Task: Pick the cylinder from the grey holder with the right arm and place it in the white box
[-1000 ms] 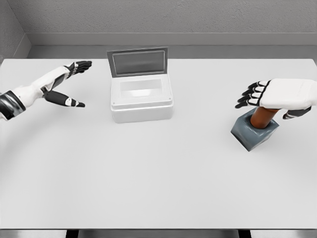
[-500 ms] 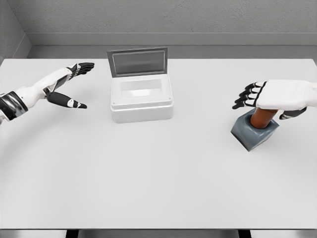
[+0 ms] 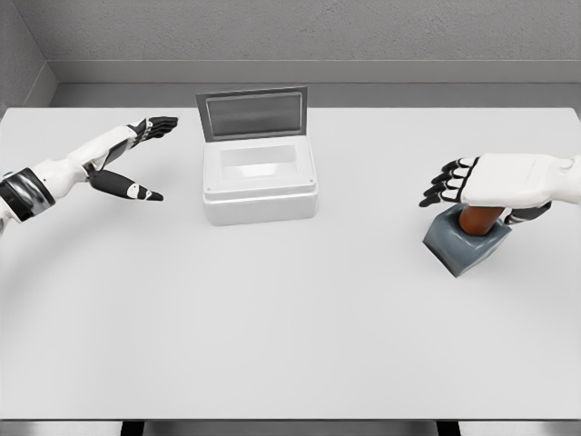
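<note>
The brown cylinder stands upright in the grey holder at the right of the frame, a little above mid-height; only a short band of it shows between the holder's top and the hand above. The right hand lies flat over the cylinder's top, palm down, with its black-tipped fingers extended toward the left and spread, not curled around the cylinder; whether the palm touches the cylinder cannot be told. The holder sits tilted on the white table. The white box stands well apart, in the upper centre-left of the frame, its lid raised upright at the rear. The left hand hovers at the upper left, left of the box, fingers and thumb splayed and holding nothing.
</note>
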Available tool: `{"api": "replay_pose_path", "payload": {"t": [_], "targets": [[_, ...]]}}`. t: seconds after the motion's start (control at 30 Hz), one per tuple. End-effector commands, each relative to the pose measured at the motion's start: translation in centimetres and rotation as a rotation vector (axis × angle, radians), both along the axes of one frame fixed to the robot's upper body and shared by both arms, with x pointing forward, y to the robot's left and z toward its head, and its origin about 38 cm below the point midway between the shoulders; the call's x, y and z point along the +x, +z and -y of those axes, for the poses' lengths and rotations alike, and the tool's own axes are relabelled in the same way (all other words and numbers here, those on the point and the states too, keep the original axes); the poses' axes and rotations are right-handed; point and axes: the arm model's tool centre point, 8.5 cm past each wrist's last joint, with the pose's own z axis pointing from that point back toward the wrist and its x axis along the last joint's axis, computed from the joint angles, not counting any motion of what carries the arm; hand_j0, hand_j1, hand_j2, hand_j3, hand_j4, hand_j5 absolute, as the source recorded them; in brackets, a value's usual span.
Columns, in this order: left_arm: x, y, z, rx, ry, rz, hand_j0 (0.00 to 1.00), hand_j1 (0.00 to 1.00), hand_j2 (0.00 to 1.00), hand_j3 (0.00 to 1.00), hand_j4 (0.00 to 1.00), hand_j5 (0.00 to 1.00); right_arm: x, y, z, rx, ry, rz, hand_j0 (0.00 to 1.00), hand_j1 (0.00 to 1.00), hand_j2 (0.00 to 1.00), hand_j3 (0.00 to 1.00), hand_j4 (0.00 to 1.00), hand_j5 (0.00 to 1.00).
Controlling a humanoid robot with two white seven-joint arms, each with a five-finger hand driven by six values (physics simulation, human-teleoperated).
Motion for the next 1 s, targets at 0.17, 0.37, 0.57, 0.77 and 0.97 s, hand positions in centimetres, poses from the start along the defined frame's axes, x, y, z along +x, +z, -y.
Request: {"api": "replay_pose_path", "payload": {"t": [0.17,0.37,0.57,0.77,0.97], "targets": [[0.03,0.06,0.05,-0.007,0.001,0.0,1.0,1.0,1.0,1.0,1.0,1.0,0.04,-0.18,-0.29,0.007,0.003,-0.004,0.92,0.92,0.92,0.92,0.92,0.92],[0.0,0.15,0.2,-0.01,-0.004,0.004,1.0,1.0,1.0,1.0,1.0,1.0,0.04,-0.18,-0.29,0.007,0.003,-0.004,0.76,0.76,0.76,0.76,0.76,0.76],[-0.08,0.18,0.43,-0.012,-0.012,0.004,1.0,1.0,1.0,1.0,1.0,1.0,-0.02,-0.17,-0.07,0.002,-0.001,-0.005,0.69,0.69,0.69,0.69,0.69,0.69],[-0.1,0.16,0.49,-0.011,-0.014,0.004,1.0,1.0,1.0,1.0,1.0,1.0,-0.06,-0.19,0.05,0.0,-0.003,-0.006,0.58,0.58,0.58,0.58,0.58,0.58],[-0.13,0.24,0.55,-0.012,-0.017,0.005,1.0,1.0,1.0,1.0,1.0,1.0,-0.19,-0.5,0.17,-0.003,-0.005,-0.015,0.49,0.49,0.49,0.49,0.49,0.49]]}}
